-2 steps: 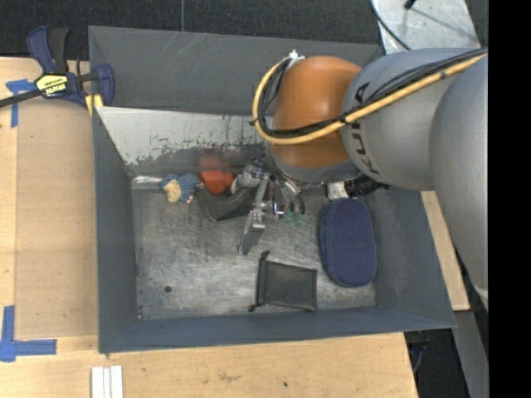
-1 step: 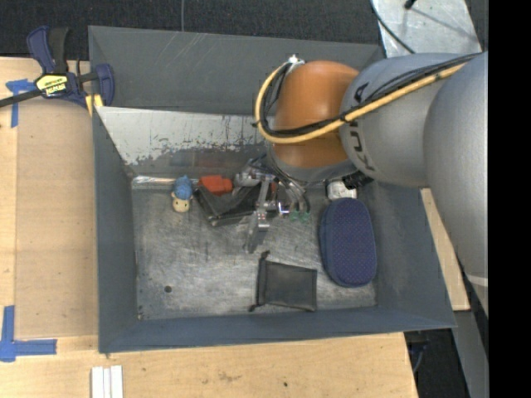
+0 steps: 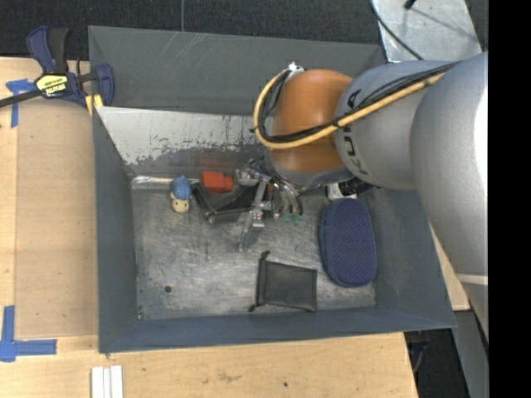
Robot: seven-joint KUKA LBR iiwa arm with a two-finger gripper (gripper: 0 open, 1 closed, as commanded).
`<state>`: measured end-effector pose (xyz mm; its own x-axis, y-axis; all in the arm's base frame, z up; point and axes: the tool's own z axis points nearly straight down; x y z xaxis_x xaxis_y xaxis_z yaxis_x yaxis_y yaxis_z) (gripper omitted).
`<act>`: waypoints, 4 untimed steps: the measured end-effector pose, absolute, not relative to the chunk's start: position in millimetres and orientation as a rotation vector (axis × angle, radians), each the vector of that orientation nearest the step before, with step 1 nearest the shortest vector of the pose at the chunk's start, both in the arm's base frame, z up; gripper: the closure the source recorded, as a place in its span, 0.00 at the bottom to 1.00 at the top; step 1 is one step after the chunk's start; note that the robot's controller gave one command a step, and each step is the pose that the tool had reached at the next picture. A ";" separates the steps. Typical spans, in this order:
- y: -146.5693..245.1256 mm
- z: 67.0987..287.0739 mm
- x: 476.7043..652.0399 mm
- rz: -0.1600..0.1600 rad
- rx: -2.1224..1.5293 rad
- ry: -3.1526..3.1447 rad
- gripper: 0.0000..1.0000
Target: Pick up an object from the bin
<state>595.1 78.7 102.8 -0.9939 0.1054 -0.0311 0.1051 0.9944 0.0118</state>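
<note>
Gripper [image 3: 264, 210] low by black bar [image 3: 224, 215], right of red block [image 3: 217, 181] | opening: cannot tell | advice: centre over bar, descend straight, avoid blue oval pad [image 3: 348, 243]

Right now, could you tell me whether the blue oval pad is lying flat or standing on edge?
Lying flat: the blue oval pad shows its broad face upward, resting on the bin floor.

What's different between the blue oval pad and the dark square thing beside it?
The blue oval pad is rounded and elongated; the dark square piece has straight edges and corners. The pad is blue with a textured face, the square nearly black and plain. Both lie on the bin floor.
</note>
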 end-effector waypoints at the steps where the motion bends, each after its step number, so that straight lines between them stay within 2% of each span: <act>1: 76.0 105.9 601.4 0.016 0.169 3.078 1.00; 2: 85.8 225.8 602.9 0.004 0.151 3.124 1.00; 3: 73.2 146.8 602.9 -0.002 0.280 3.133 1.00; 4: 73.9 151.4 604.5 0.000 0.276 3.126 0.00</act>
<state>604.5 73.9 151.4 -0.9846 0.1750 -0.0035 0.1750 0.9846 0.0005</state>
